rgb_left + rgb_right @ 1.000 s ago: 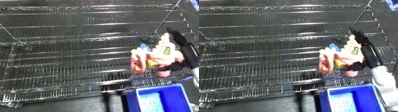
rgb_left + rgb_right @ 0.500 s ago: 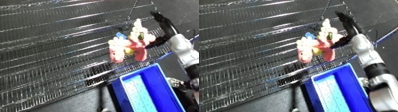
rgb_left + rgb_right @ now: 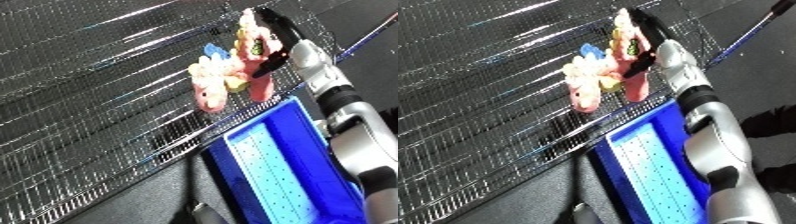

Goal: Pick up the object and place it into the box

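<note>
A pink plush toy (image 3: 233, 74) with yellow and blue parts lies on the wire shelf (image 3: 98, 100). My right hand (image 3: 277, 36) is open at its upper end, black fingers spread apart. The toy's lower part rests near the shelf's front edge, close to the far rim of the blue bin (image 3: 284, 165). The bin sits below the shelf's front edge, its pale blue inside showing nothing in it. My white right forearm (image 3: 342, 110) runs along the bin's right side. My left hand does not show in either view.
The wire shelf fills the upper left of both views, its front edge (image 3: 133, 165) running diagonally. Dark floor (image 3: 151, 200) lies below it, left of the bin. A blue rod (image 3: 749, 31) slants at the top right.
The camera has tilted and swung further, so the whole scene has rotated. My right hand has moved, but the toy has stayed in its place on the shelf.
</note>
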